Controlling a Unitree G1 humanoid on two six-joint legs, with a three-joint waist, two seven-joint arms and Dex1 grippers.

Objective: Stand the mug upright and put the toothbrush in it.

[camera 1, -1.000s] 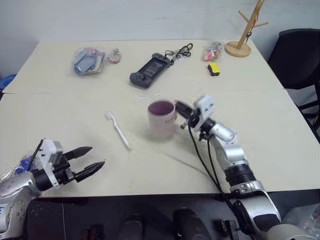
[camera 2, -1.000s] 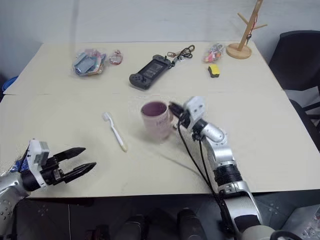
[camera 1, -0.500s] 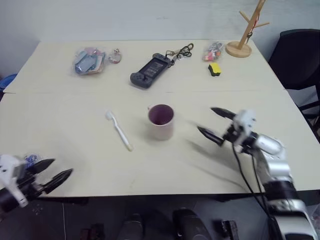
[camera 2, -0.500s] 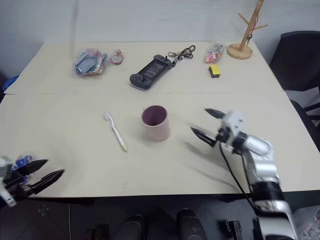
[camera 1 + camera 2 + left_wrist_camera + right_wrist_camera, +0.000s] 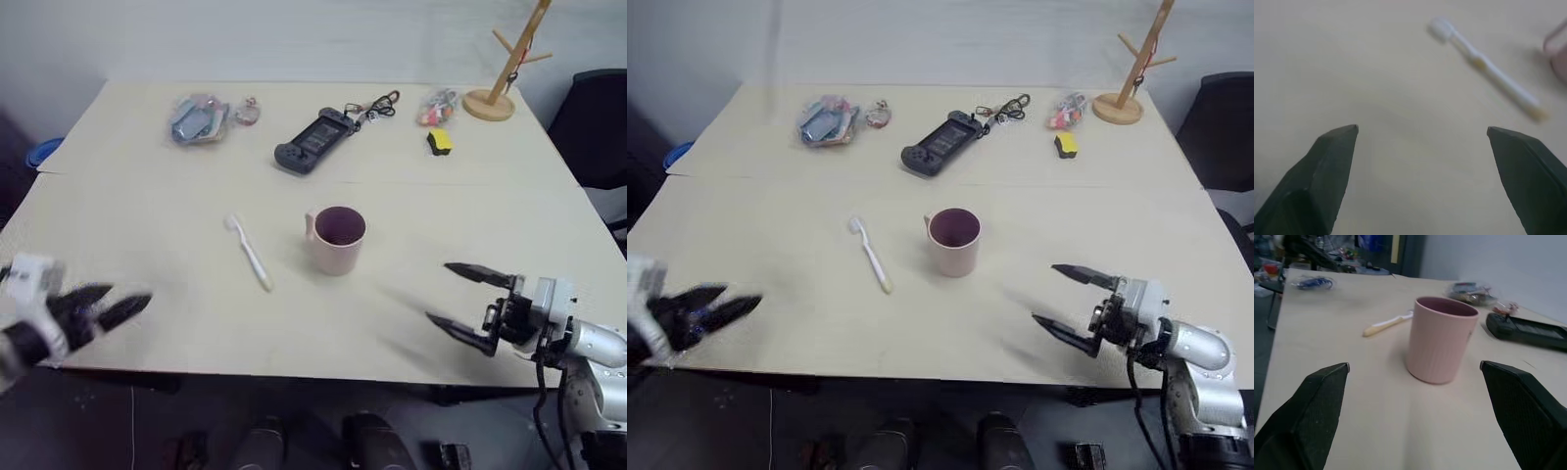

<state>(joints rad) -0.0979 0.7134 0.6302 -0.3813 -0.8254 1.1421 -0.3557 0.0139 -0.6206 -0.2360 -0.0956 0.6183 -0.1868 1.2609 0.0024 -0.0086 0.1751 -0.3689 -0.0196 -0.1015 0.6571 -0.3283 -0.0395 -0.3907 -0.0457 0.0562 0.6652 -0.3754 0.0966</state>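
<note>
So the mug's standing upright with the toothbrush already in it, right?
Not quite. The mug is upright, but the toothbrush lies flat on the table beside it, not in it. The right eye view shows this.

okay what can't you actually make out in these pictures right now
- Left gripper: motion-blurred in the head views, its outline smeared.
- Mug: cut off by the left wrist view's edge.
- Bagged items at the table's far side: too small to identify.
</note>
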